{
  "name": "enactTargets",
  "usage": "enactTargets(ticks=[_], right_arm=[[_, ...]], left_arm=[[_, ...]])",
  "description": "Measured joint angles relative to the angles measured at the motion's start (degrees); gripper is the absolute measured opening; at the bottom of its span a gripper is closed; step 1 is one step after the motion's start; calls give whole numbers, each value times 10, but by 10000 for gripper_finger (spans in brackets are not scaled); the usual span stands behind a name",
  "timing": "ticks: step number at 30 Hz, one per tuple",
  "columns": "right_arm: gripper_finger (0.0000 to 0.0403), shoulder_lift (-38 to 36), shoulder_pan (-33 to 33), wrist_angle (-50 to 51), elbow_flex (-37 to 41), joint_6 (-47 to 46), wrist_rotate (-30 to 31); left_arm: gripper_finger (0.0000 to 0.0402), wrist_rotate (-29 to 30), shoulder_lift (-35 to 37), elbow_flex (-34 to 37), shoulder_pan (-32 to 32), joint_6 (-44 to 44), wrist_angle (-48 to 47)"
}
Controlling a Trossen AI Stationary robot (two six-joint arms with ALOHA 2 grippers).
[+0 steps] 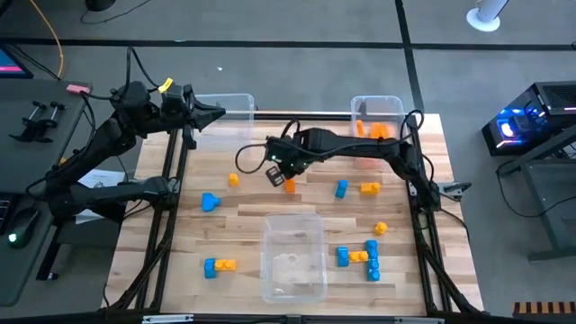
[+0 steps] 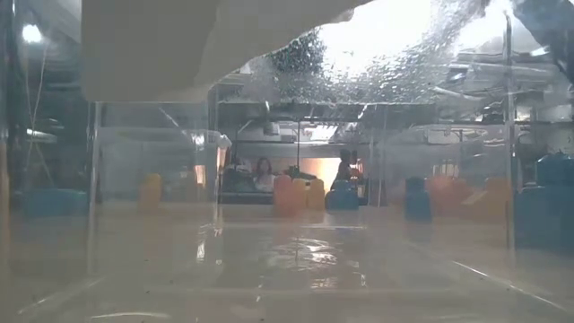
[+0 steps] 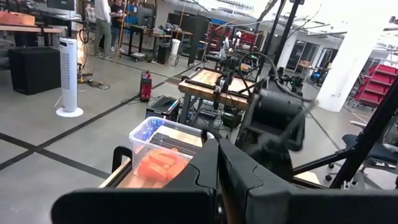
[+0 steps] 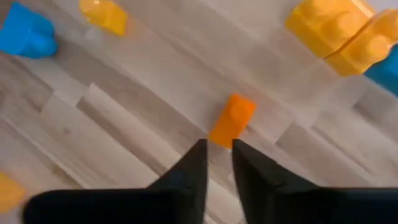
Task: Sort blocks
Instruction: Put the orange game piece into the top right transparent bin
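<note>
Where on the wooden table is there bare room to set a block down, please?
Bare wood lies between the blue block and the empty clear plastic bin. It is crowded around the right gripper above an orange block.

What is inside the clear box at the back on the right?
Orange blocks lie inside that clear box. The right arm crosses its front edge, so anything under it there is hidden.
</note>
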State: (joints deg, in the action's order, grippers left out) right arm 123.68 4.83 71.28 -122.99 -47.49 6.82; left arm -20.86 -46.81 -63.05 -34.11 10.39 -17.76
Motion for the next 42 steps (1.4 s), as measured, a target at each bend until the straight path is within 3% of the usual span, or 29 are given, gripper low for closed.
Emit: enactTargets(ticks=[8, 14, 33, 36, 40, 42], right_arm=[[244, 67, -9, 14, 1, -66, -16], [278, 96, -4, -16, 1, -107, -10], [274, 170, 23, -33, 1, -117, -13], [238, 175, 23, -33, 2, -103, -14], [131, 165, 25, -10, 0, -77, -9], [132, 149, 27, 14, 0, -62, 13]], left_arm=[[0, 0, 0, 0, 0, 16, 0], [0, 0, 0, 0, 0, 20, -3], [0, -6, 0, 0, 0, 20, -8], [0, -6, 0, 0, 0, 20, -6], [0, -6, 0, 0, 0, 20, 2], [0, -6, 0, 0, 0, 20, 8]])
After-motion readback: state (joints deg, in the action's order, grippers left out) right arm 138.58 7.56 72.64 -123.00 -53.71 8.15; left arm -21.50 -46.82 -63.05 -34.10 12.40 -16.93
